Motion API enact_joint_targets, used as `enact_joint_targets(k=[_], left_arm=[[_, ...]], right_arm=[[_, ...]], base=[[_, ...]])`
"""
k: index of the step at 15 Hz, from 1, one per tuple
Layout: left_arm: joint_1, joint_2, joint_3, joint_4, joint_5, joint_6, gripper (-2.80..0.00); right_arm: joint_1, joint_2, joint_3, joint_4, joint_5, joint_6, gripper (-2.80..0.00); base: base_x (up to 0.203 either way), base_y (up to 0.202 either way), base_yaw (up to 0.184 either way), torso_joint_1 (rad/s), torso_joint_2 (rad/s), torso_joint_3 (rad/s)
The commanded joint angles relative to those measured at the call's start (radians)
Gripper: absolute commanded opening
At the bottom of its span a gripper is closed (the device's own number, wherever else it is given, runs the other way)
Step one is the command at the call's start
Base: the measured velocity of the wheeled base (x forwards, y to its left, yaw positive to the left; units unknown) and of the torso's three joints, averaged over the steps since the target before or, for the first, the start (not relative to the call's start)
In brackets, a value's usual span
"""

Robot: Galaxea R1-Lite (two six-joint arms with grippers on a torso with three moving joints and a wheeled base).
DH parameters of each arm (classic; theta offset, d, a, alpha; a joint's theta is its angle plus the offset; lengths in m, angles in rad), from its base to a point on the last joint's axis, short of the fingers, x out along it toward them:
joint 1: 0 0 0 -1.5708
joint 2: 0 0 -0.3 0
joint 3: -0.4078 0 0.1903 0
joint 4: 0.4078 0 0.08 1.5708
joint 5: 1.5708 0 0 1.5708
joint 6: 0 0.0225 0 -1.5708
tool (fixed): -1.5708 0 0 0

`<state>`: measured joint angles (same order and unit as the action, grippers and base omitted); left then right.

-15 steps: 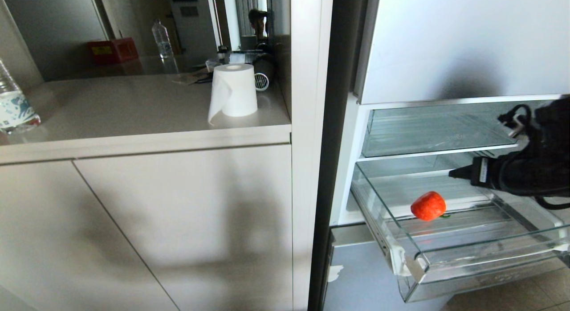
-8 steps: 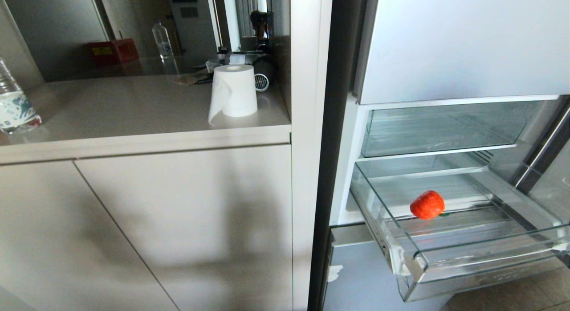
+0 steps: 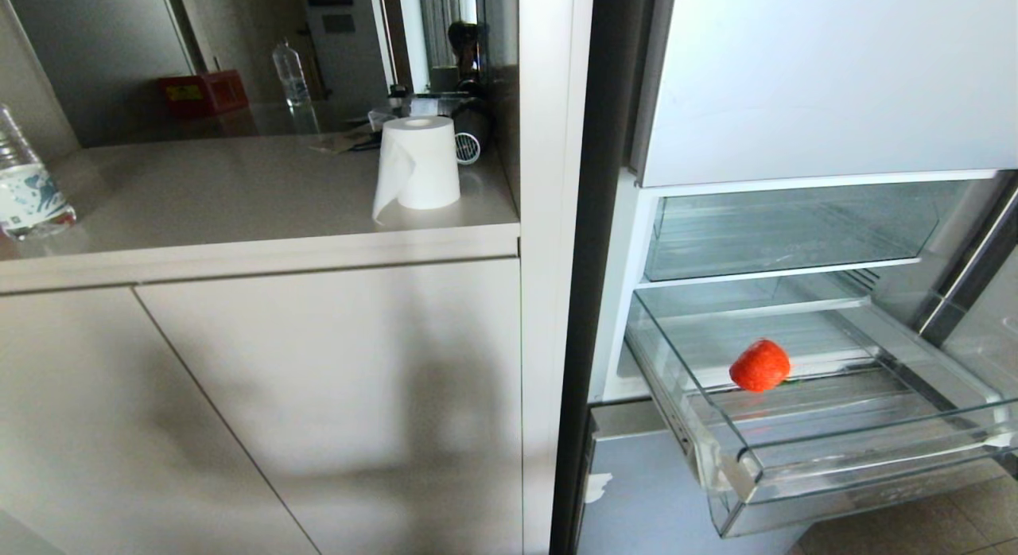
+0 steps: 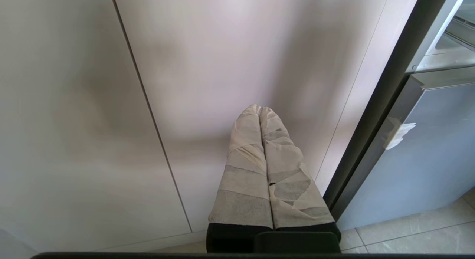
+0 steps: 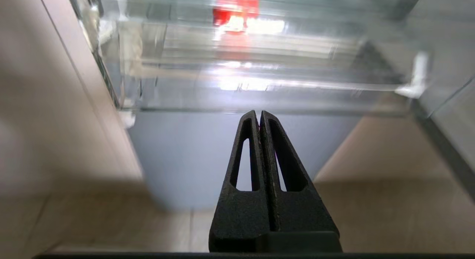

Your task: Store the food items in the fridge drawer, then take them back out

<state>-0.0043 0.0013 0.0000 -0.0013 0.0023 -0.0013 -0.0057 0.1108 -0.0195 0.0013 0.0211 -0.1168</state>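
The fridge drawer [image 3: 827,452] stands pulled out from the open fridge, its thick clear front lip facing the robot, and that is why the one food item in sight can be reached from above at all. The orange-red ribbed ball [image 3: 760,365] rests on the drawer's ribbed clear floor, toward the back and roughly mid-width, touching nothing but the floor as far as the head view shows. In that view it lies at about 4 o'clock from the picture's centre, well apart from the paper roll [image 3: 417,164] on the surface [image 3: 199,189] up at 10 o'clock.

Neither arm shows in the head view. The right tool [image 5: 259,116] hangs low in front of the drawer with its two black fingers pressed together on nothing (the ball shows only as a red blur through the clear front, at 12 o'clock from the tips). The left tool [image 4: 260,110] is parked facing the pale cabinet door [image 4: 207,66], its taped fingers likewise shut flat against each other and empty.

With the ball lying free in the drawer, the storing half looks done, and the drawer left open suits the taking-out half, which I judge not yet begun. The glossy round ball may roll along the ribs if nudged.
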Motion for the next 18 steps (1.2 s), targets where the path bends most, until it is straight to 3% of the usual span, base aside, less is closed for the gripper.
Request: enact_joint_targets(k=[1, 10, 18], left_arm=[[0.0, 0.0, 0.0, 0.0, 0.001, 0.0, -2.8], [0.001, 0.0, 0.0, 0.0, 0.001, 0.0, -2.8], [0.0, 0.0, 0.0, 0.0, 0.0, 0.0, -2.8]], right_arm=[[0.002, -0.115, 0.019, 0.003, 0.001, -0.006, -2.8], [0.003, -0.111, 0.021, 0.005, -0.003, 0.014, -2.8], [0.003, -0.111, 0.021, 0.005, -0.004, 0.021, -2.8]], base=[[0.0, 0.0, 0.0, 0.0, 0.0, 0.0], [0.0, 0.0, 0.0, 0.0, 0.0, 0.0], [-0.002, 0.005, -0.162, 0.001, 0.0, 0.001]])
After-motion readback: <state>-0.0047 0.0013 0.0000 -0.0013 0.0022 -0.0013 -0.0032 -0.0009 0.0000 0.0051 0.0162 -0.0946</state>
